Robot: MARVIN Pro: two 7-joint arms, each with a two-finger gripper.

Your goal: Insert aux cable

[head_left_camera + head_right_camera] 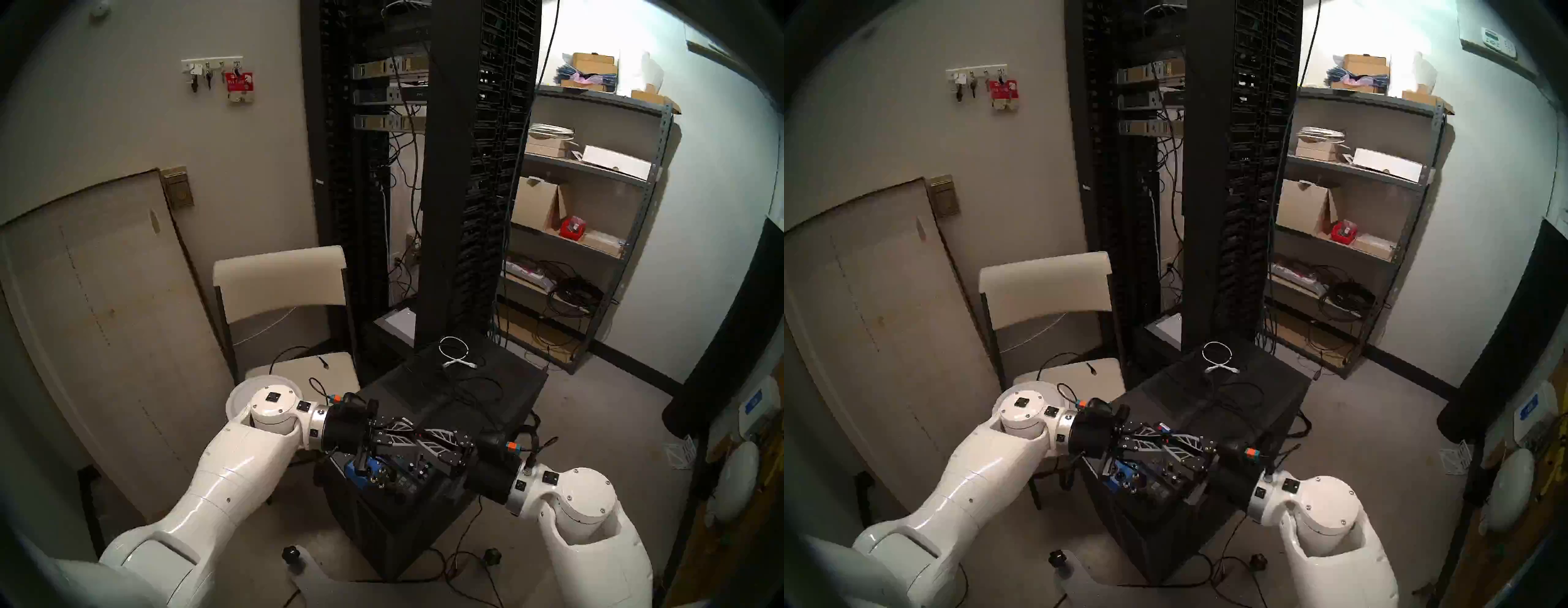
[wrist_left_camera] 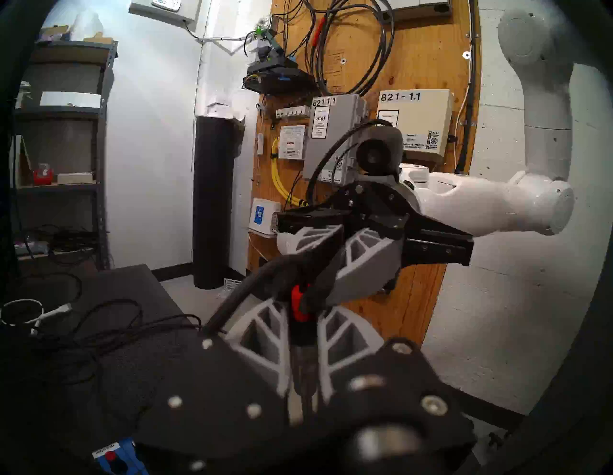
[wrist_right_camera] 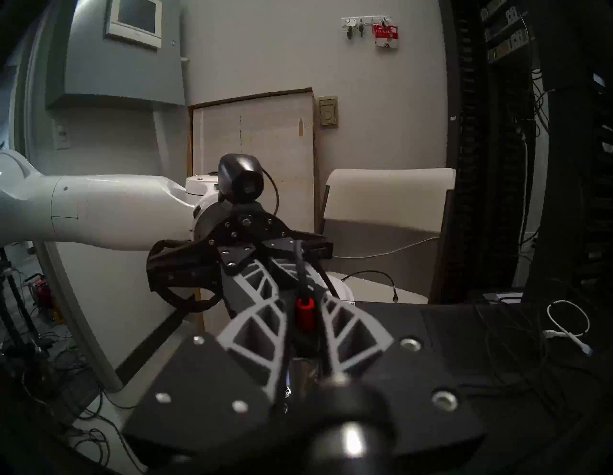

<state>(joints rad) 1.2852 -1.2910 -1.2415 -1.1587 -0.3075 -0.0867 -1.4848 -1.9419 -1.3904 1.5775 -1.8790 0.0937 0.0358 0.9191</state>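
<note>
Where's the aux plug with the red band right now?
In both wrist views the aux plug sits between the two meeting pincers, left pincer shut on it, above the near end of the black case.

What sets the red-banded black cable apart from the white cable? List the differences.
The black cable carries a red band; the white cable is plain white. The black cable is up in the left gripper; the white cable lies on the black box. The white cable is looped; the black cable's end is straight. Both are thin.
</note>
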